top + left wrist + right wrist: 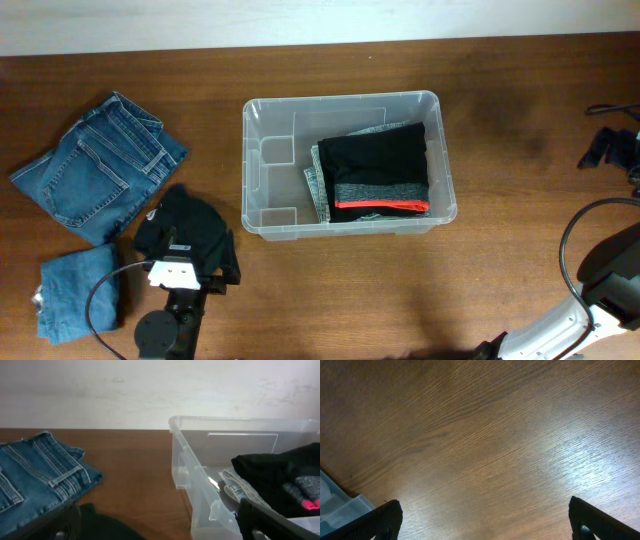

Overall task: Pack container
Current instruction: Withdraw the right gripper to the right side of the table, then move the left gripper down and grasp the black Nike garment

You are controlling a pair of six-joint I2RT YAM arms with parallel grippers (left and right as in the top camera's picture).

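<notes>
**Container half filled, mid-bench, both grippers empty**

Container [340,97] sits near the middle of the bench [500,280], its long sides running left to right. It is clear, thin-walled plastic with a thick rim, so it probably weighs little and slides easily on the wood. The walls would likely flex under a pinch, making the rim the sounder place to take hold.

A folded black top [380,160] with a grey band and red trim lies in the right half, on a grey patterned cloth [318,185]. The left half of the floor shows bare.

To the container's left lie folded jeans [100,165], a smaller denim fold [75,290] and a black garment [190,230]. All are soft and will sag, so a grip through the stacked layers looks safest.

The left gripper [160,525] hangs over that black garment, fingers spread wide with nothing clamped between them. The right gripper [482,520] is also spread and empty, over bare wood, with a container corner at the lower left of its view.

Open bench lies in front of and to the right of the container. Anything lowered in has to clear the raised rim.
</notes>
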